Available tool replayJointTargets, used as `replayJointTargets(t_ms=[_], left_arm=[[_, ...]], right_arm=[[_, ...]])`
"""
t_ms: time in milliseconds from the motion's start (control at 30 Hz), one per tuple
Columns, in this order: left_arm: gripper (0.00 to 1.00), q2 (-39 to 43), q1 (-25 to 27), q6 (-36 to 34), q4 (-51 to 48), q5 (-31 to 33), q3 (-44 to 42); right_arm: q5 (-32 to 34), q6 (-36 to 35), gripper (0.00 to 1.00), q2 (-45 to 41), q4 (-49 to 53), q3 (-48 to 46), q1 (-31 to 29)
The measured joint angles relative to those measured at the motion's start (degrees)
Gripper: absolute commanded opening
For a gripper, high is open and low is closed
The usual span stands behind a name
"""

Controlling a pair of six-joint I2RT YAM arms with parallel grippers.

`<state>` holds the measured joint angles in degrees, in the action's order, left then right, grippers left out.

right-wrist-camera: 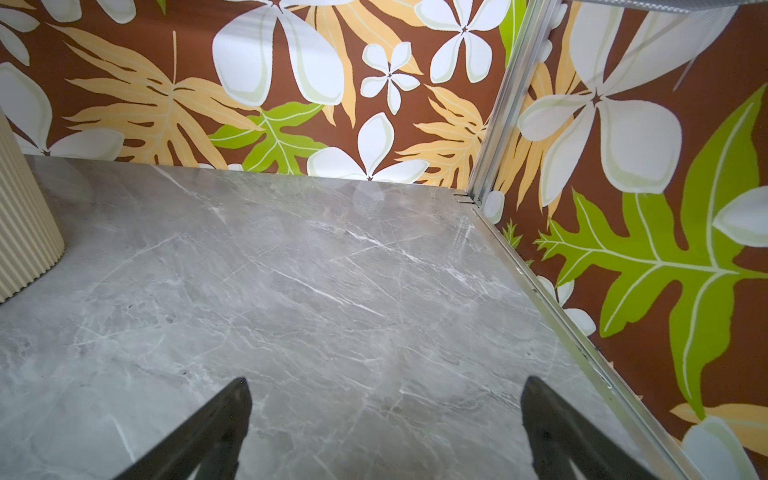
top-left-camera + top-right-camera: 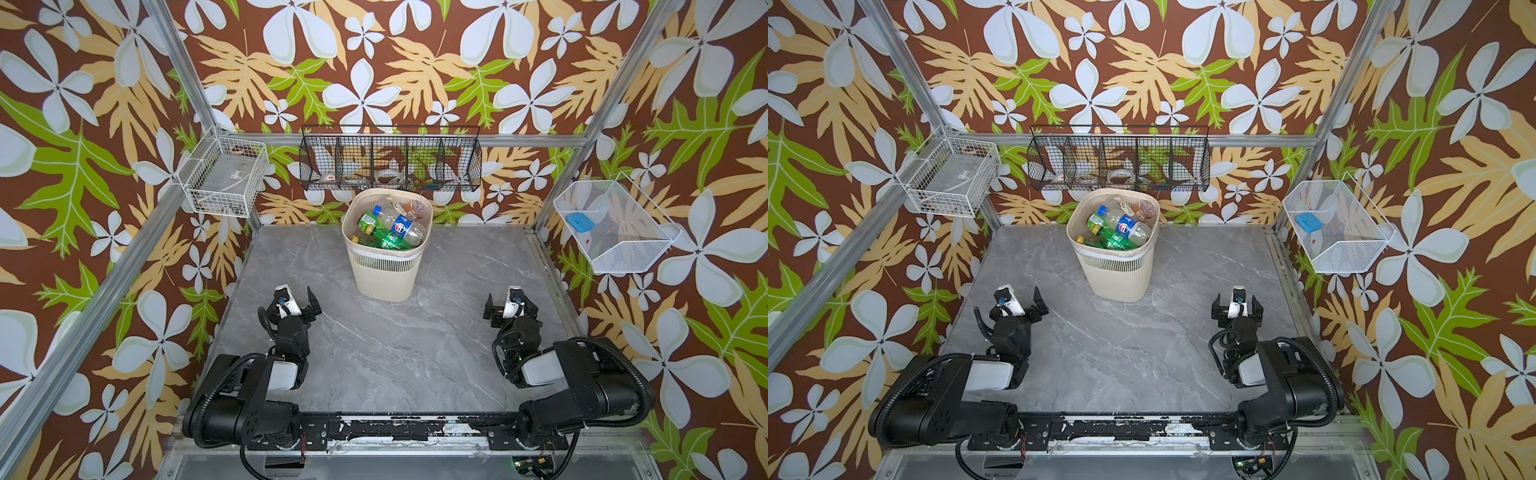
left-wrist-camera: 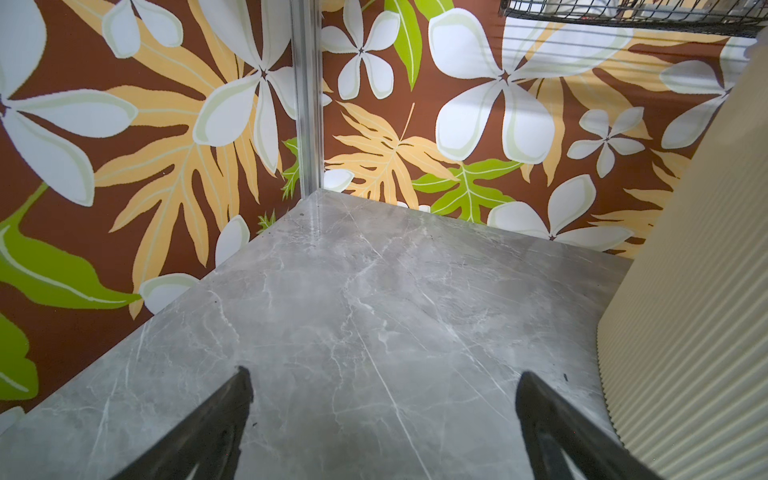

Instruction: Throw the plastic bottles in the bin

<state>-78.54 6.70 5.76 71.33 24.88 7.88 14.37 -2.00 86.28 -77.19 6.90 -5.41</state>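
At the table rear, the bin holds the bottles; none lie outside it. Left gripper and right gripper hover empty, jaws spread wide. Task appears complete: no further pick needed.

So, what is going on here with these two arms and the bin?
Nothing is being handled right now. The plastic bottles lie piled inside the bin, and no bottle shows on the table. The left pincer and the right pincer are both open and empty, low over the table, in front of the bin.
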Motion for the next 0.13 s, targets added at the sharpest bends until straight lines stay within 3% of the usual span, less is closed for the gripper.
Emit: replayJointTargets(t_ms=[133], left_arm=[[1.00,0.0,-0.1,0.1,0.0,-0.3,0.1]], right_arm=[[-0.2,0.0,1.00,0.1,-0.2,0.0,0.0]])
